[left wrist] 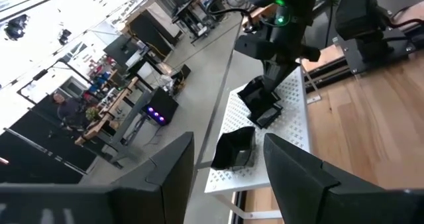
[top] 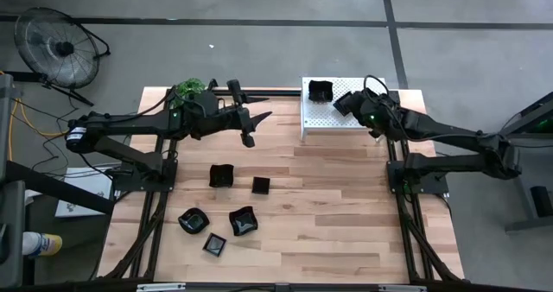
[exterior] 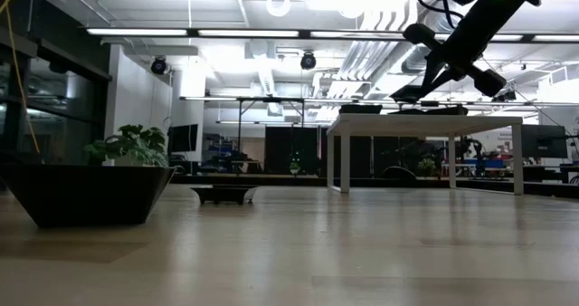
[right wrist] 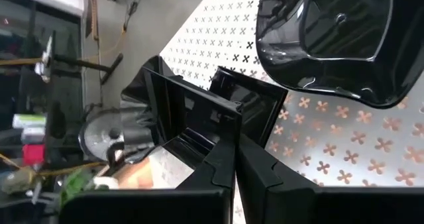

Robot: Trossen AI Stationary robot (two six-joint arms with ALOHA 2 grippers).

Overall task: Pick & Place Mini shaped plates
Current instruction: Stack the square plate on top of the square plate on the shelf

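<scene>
Overhead, the right claw (top: pixel 348 103) pinches the rim of a glossy black square mini plate (right wrist: pixel 199 128) above the white perforated rack (top: pixel 321 119), beside another black dish (top: pixel 320 90), while the left claw (top: pixel 259 119) hovers wide, empty, near the tabletop's (top: pixel 346 214) far edge.

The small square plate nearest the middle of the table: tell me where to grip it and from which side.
Probably take the small square plate by one raised edge, coming straight down from above: it sits flat and upright, apart from the larger plate beside it, so every rim is free. The open left gripper hangs closest, up the table from it; the right gripper, shut on a plate, is over the white rack.
</scene>
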